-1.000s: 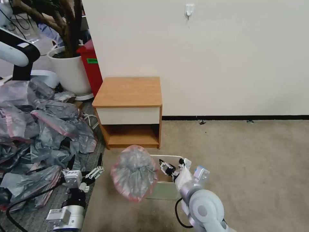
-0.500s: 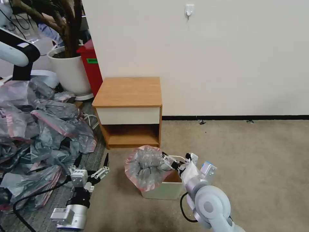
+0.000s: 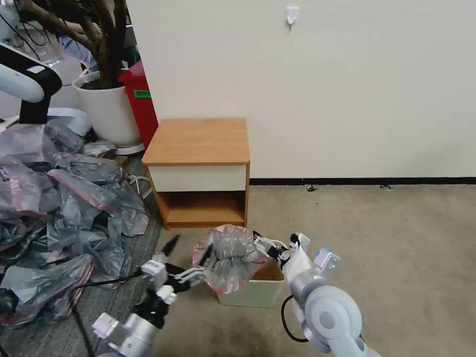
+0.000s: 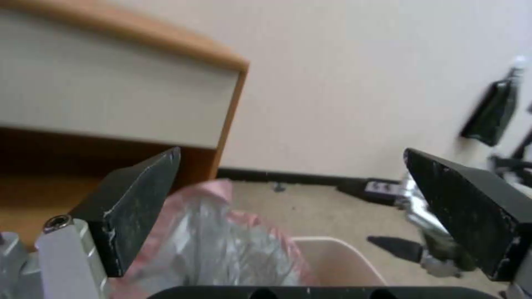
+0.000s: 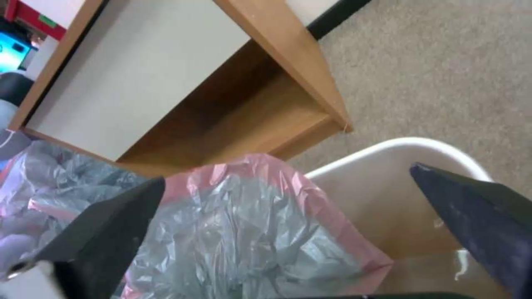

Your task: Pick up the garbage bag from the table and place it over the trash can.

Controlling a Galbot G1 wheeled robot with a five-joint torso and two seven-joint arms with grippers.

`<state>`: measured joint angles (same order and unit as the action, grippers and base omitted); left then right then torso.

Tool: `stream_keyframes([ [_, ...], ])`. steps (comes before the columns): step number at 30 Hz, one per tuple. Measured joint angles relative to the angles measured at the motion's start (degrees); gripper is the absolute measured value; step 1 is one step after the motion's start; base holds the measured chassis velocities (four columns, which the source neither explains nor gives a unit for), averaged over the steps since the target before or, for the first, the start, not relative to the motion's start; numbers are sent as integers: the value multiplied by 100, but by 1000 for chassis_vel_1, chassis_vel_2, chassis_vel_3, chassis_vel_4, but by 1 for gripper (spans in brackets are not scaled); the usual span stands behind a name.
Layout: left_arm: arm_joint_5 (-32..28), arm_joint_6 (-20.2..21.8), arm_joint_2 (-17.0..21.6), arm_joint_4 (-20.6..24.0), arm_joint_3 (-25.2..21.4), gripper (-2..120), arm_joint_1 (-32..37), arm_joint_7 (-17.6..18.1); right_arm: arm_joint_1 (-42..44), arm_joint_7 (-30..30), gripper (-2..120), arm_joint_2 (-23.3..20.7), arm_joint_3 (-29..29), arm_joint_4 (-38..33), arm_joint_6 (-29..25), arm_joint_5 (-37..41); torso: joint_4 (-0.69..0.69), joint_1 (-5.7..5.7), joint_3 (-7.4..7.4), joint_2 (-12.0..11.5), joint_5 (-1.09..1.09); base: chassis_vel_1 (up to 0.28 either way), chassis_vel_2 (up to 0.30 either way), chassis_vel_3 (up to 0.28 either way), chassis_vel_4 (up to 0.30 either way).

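Bag (image 3: 225, 258) half over bin (image 3: 258, 292); both grippers, left (image 3: 191, 263) and right (image 3: 270, 246), fingers apart, gripping nothing. Risk: unheld bag slides off rim.

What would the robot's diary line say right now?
garbage bag: draped on trash can left rim | left gripper: open beside bag | right gripper: open above can | table: bare
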<state>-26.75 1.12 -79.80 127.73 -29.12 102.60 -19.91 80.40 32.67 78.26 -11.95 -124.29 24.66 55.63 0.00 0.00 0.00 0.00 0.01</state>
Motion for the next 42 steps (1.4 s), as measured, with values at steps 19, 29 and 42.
stream_keyframes([
  [19, -214, 2011, -7, 363, 1310, 100, -589, 2766, 318, -18, 99, 67, -171, -146, -95, -46, 0, 1, 0, 0, -1, 0, 0, 0, 0],
  [29, -279, 2081, -58, 143, 1717, 100, -901, 3470, 434, -51, 99, 133, -155, -117, -123, -187, 0, 0, 0, 0, 0, 0, 0, 0, 0],
  [42, -239, 2199, -49, -314, 1780, 100, -1184, 3981, 533, -105, 98, 146, -218, -116, -186, -262, 0, 0, 0, 0, -1, 0, 0, 0, 0],
])
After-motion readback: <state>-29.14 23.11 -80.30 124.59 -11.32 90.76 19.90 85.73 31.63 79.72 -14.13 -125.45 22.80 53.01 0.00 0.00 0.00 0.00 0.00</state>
